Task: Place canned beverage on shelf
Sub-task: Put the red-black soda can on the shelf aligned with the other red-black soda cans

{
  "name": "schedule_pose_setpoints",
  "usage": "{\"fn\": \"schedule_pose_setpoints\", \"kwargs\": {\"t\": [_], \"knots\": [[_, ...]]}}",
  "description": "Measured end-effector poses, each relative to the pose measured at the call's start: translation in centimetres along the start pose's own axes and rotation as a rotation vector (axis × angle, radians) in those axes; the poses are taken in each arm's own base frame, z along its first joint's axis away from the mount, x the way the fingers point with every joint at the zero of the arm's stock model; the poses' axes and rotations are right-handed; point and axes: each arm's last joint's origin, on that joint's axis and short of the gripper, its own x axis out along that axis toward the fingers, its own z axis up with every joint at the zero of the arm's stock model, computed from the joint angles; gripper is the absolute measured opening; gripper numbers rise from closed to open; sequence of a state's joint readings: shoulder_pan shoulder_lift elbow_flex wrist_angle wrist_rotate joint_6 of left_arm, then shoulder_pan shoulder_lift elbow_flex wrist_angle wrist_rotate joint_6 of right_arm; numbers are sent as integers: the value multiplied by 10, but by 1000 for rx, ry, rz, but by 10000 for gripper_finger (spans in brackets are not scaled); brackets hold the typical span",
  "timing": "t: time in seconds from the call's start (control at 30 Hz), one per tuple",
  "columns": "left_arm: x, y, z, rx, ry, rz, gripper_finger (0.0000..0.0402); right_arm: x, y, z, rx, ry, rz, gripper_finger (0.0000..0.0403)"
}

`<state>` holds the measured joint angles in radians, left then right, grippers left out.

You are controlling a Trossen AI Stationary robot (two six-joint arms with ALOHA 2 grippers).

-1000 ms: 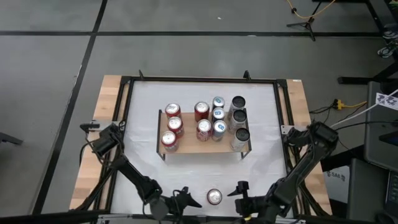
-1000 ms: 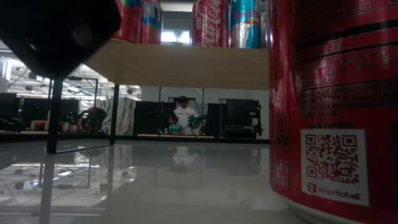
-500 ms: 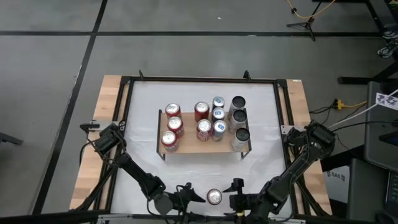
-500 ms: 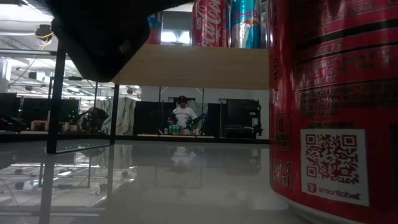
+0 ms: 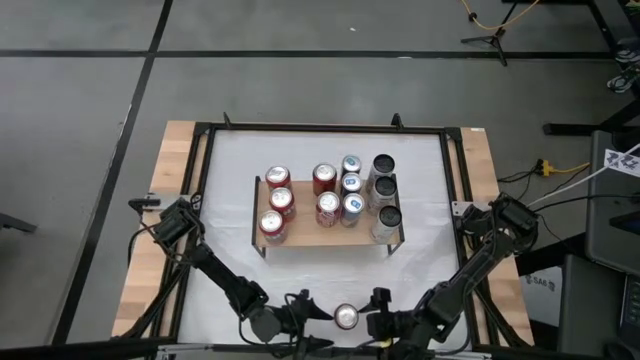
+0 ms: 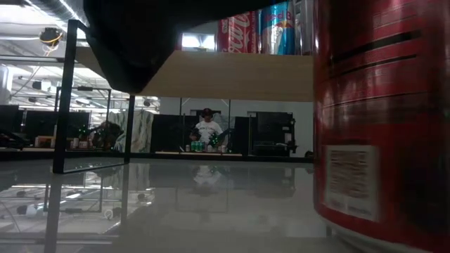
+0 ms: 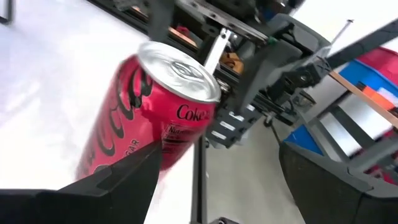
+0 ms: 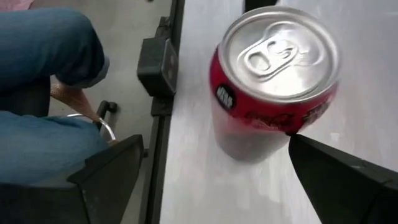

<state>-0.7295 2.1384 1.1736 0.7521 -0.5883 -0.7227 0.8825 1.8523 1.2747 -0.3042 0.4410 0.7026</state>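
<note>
red Coke can (image 5: 345,317) upright at counter's (image 5: 430,250) near edge, well short of the shelf (image 5: 325,234) | left gripper (image 5: 307,311) and right gripper (image 5: 377,312) flank it, both wide open, holding nothing | about equally near, long axis vertical

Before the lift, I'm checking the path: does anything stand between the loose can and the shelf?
Nothing visible does: bare tabletop lies between the red can and the shelf. The left gripper and right gripper flank the can, both open.

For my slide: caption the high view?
Both open tools flank a red can at the table's near edge, below the stocked shelf.
</note>
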Motion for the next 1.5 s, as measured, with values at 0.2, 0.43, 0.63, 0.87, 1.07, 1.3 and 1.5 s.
{"fn": "schedule_pose_setpoints", "kwargs": {"t": [0.2,0.43,0.63,0.87,1.07,1.3,1.5], "knots": [[0,3,2,1,-56,67,320,0,1,-1,-1,9,14,392],[0,4,4,1,-121,137,320,0,1,0,2,5,15,392],[-11,-8,-4,3,-117,117,320,0,0,-1,-7,12,0,392],[-27,-25,-17,-2,-131,108,320,0,-1,-2,-12,20,-8,392],[-32,-30,-21,-53,-112,78,320,0,-4,-1,-19,-33,-90,392],[-22,-29,-12,-66,-97,52,320,0,-5,0,-19,-68,-130,392],[-6,-37,8,-29,-84,-7,320,-1,-5,0,-19,-68,-130,392]]}}
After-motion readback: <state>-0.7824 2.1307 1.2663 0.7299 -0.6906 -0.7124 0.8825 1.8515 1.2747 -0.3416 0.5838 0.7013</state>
